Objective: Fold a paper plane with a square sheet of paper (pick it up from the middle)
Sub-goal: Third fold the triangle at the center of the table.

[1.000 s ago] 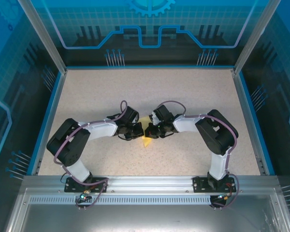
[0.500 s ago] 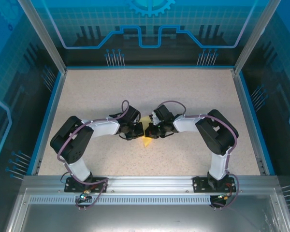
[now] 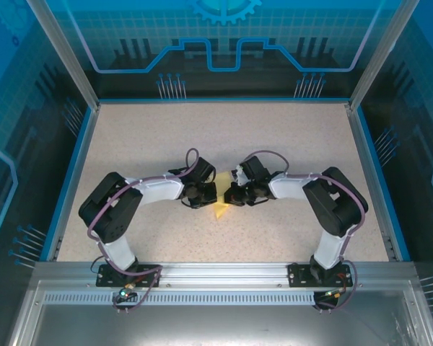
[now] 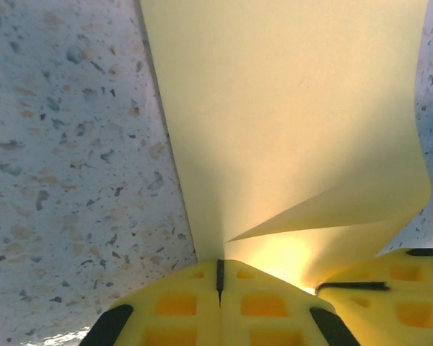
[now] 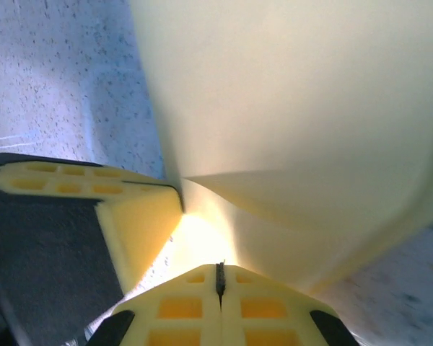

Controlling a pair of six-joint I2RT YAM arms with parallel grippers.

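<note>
Top view: I see the paper sheet (image 3: 220, 210) mid-desk (image 3: 130, 144), with the left claw (image 3: 213, 195) at its 9 o'clock and the right claw (image 3: 228, 195) at 3. Left wrist: claw pinched tight on its edge. Right wrist: clamped likewise.

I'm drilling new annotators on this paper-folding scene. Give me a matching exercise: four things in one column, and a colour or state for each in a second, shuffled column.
Things:
1. left gripper
2. right gripper
3. sheet of paper
4. table

Colour or state:
A. speckled beige
B. shut on the sheet, reaching in from the right in the overhead view
C. yellow, pinched at two spots
D. shut on the sheet, reaching in from the left in the overhead view

Pairs: 1-D, 2-B, 3-C, 4-A
</note>
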